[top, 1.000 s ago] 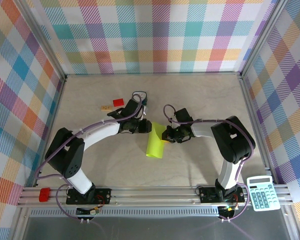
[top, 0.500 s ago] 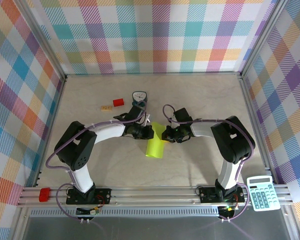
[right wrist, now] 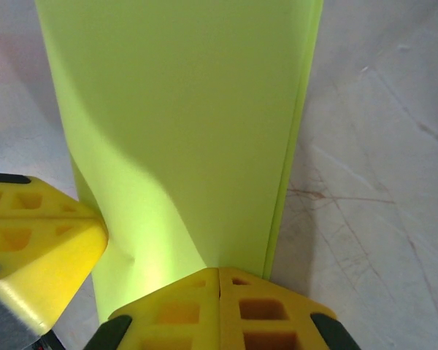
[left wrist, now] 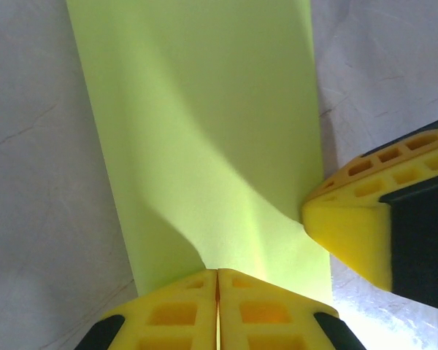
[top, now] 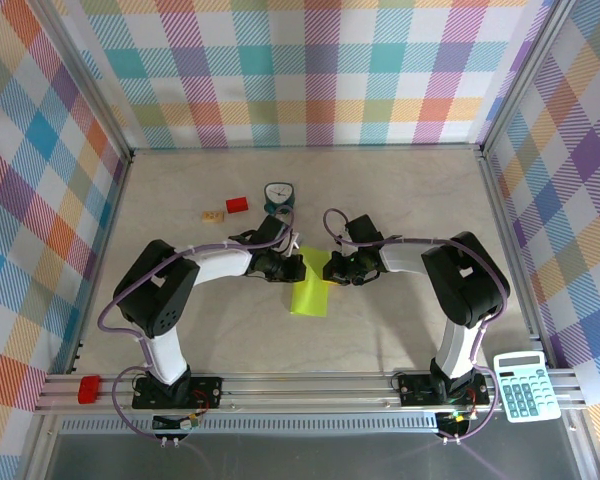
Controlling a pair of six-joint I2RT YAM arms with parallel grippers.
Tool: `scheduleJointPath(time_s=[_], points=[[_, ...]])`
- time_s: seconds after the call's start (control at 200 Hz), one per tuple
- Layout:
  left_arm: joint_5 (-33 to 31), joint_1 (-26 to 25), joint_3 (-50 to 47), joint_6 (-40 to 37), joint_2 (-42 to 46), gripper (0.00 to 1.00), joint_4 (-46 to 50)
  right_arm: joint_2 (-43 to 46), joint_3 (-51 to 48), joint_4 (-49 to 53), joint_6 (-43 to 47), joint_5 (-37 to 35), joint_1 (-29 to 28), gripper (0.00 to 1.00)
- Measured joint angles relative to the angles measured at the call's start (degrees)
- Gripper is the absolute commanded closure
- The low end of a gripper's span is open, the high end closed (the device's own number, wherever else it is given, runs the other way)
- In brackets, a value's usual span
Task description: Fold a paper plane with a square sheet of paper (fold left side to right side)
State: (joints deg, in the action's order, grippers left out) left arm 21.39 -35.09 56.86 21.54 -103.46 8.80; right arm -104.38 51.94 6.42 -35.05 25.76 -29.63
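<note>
Lying near the middle of the tabletop (top: 400, 190), the sheet of paper (top: 311, 295) is a narrow lime yellow-green strip, plain and unmarked. Its long sides run from 12 to 6 o'clock in the top view.

Both arms meet near the middle of its length. The left tool (top: 297, 266) comes in from 9 o'clock and the right tool (top: 328, 268) from 3 o'clock, close together over that part.

In the left wrist view, the left tool's yellow fingers (left wrist: 175, 313) are pressed flat against each other at 6 o'clock. The paper rises in a soft ridge to their seam, so they appear to pinch it. The right tool's fingertip touches the strip's edge at 3 o'clock and dents it slightly.

In the right wrist view, the right tool's fingers (right wrist: 266, 313) are likewise closed tight at 6 o'clock, with the paper's middle caught at their seam. The left tool's fingertip presses the strip's edge at 8 o'clock. Two layers show along the paper's 3 o'clock edge, one just proud of the other.

From the paper, a small teal clock (top: 277, 193) stands at 11 o'clock. A red block (top: 237, 205) and a small tan tile (top: 213, 215) lie towards 10 o'clock, well apart from the sheet. A pale calculator (top: 523, 386) sits on the metal rail at 4 o'clock, its key markings too small to read.
</note>
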Motion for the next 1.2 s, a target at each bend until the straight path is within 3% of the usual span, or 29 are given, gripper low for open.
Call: scheduleJointPath(time_s=[0.875, 1.2], points=[[-0.4, 0.0, -3.1, 0.5, -0.3, 0.96, -4.9, 4.0, 2.6, 0.2, 1.0, 2.4, 0.0, 1.0], [0.0, 0.0, -3.7, 1.6, -0.3, 0.96, -6.4, -4.2, 8.6, -3.9, -0.3, 5.5, -0.8, 1.0]])
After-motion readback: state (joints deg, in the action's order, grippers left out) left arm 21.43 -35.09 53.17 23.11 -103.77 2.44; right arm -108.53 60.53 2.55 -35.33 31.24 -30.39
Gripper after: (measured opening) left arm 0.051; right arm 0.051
